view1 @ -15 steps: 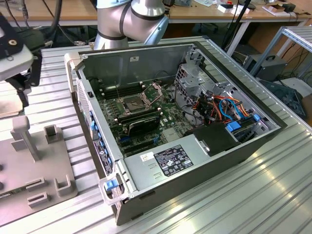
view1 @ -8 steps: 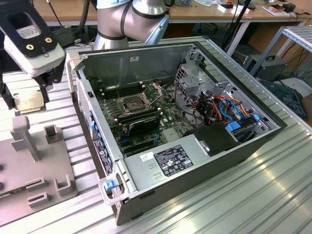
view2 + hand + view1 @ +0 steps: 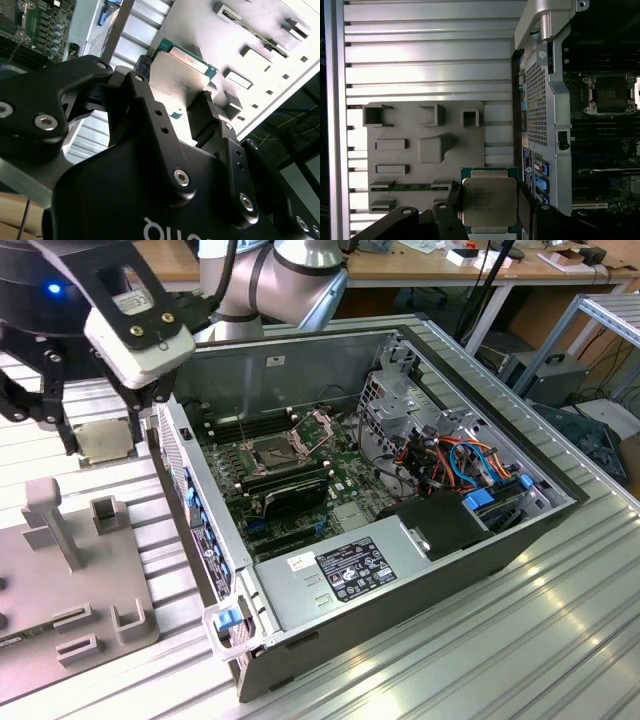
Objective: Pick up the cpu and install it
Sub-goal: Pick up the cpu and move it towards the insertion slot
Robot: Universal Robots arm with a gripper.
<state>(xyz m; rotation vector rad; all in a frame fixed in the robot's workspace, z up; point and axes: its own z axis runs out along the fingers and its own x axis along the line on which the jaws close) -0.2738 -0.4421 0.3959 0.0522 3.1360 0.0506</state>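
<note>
Fingers (image 3: 526,212) hide two edges of the cpu (image 3: 489,201).

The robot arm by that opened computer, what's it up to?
The arm's gripper is closed on the cpu, a finger on each side, holding it beside the open computer case, above the ridged metal table and near a gray fixture plate. Inside the case, the motherboard's socket looks open and empty, so the cpu is picked up but not yet installed.

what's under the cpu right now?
The CPU, clamped in the claw, appears over the grey fixture plate edge and the ribbed table. The spot directly beneath is hidden by the CPU.
</note>
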